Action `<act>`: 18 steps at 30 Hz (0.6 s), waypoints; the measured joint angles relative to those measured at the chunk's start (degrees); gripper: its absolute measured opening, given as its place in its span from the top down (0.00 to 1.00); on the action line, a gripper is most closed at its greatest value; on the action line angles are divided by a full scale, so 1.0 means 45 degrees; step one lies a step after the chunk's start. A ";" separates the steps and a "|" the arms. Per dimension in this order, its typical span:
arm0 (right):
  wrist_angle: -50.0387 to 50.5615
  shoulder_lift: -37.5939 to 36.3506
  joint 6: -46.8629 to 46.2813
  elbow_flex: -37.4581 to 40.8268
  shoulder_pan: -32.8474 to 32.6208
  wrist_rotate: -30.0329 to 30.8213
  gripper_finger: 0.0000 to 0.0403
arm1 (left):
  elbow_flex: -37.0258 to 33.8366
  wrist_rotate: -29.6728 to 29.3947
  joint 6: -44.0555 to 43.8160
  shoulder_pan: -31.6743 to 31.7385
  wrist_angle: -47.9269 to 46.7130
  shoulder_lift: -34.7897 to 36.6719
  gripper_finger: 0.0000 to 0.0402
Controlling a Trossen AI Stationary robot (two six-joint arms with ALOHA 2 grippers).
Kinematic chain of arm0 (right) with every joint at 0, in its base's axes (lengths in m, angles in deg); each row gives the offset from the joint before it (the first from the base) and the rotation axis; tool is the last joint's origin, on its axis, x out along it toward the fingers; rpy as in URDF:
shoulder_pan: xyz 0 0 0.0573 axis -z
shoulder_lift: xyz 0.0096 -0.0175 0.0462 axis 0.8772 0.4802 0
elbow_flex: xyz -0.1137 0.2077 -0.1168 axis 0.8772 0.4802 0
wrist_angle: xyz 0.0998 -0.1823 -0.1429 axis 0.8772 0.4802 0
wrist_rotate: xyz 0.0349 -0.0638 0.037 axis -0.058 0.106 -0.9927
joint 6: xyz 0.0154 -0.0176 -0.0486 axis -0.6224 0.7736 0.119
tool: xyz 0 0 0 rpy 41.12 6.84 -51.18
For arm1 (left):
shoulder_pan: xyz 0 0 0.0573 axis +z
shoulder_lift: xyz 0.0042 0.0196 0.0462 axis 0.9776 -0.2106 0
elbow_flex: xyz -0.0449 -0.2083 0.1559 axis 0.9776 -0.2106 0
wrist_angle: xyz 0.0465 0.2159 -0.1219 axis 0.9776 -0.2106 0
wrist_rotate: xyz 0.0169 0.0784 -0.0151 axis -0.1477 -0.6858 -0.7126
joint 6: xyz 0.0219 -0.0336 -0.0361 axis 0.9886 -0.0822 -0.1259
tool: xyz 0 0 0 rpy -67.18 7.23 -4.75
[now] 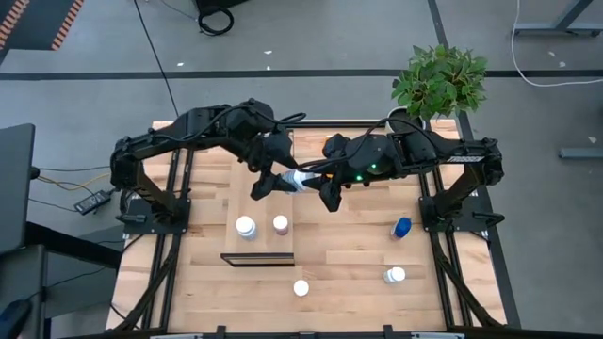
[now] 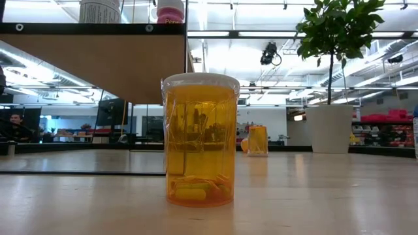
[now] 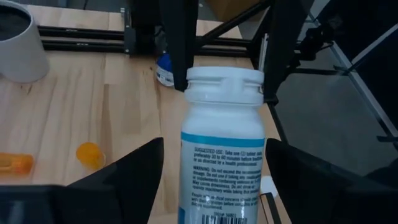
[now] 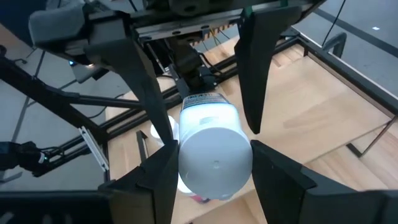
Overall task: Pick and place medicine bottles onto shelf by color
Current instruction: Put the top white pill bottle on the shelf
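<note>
a slatted wooden table (image 1: pixel 349 273) sits on a grey floor, with the shelf (image 1: pixel 273 212) left of centre carrying a white-capped bottle (image 1: pixel 246 226) and a pink bottle (image 1: pixel 281 224). above the table's middle, the left gripper (image 1: pixel 268 183) and right gripper (image 1: pixel 323 186) meet around a white bottle (image 1: pixel 300 180). the left fingers (image 3: pixel 118 180) flank its body and the right fingers (image 4: pixel 155 174) flank its cap, though whether either pair presses it i cannot tell.

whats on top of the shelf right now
Two bottles stand on the shelf: a white bottle and a pink bottle, both white-capped. Their labels can't be read from above. The low view shows only their bases over the shelf's edge.
</note>
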 joint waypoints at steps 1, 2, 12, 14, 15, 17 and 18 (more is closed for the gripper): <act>-0.0004 0.0000 -0.0003 0.0000 0.0000 0.0000 0.54 | 0.0000 -0.0005 -0.0005 0.0000 -0.0009 0.0000 0.32; -0.0012 0.0000 -0.0003 0.0000 0.0000 0.0000 0.54 | 0.0000 -0.0022 0.0000 0.0004 -0.0036 0.0000 0.35; -0.0242 0.0000 0.0031 0.0000 0.0000 0.0144 0.50 | 0.0005 -0.0044 -0.0046 0.0005 -0.0127 0.0005 0.64; -0.0218 0.0000 0.0073 0.0000 0.0000 0.0315 0.50 | 0.0005 -0.0089 -0.0042 0.0007 -0.0144 0.0005 0.64; -0.0204 0.0000 0.0054 0.0000 0.0000 0.0495 0.50 | 0.0005 -0.0107 -0.0037 0.0010 -0.0152 0.0005 0.62; -0.0202 -0.0001 -0.0029 0.0005 0.0018 0.0745 0.50 | 0.0010 -0.0114 -0.0040 0.0010 -0.0176 0.0005 0.58; -0.0214 -0.0020 -0.0035 0.0005 0.0054 0.0758 0.50 | 0.0010 -0.0140 -0.0051 0.0010 -0.0200 0.0005 0.55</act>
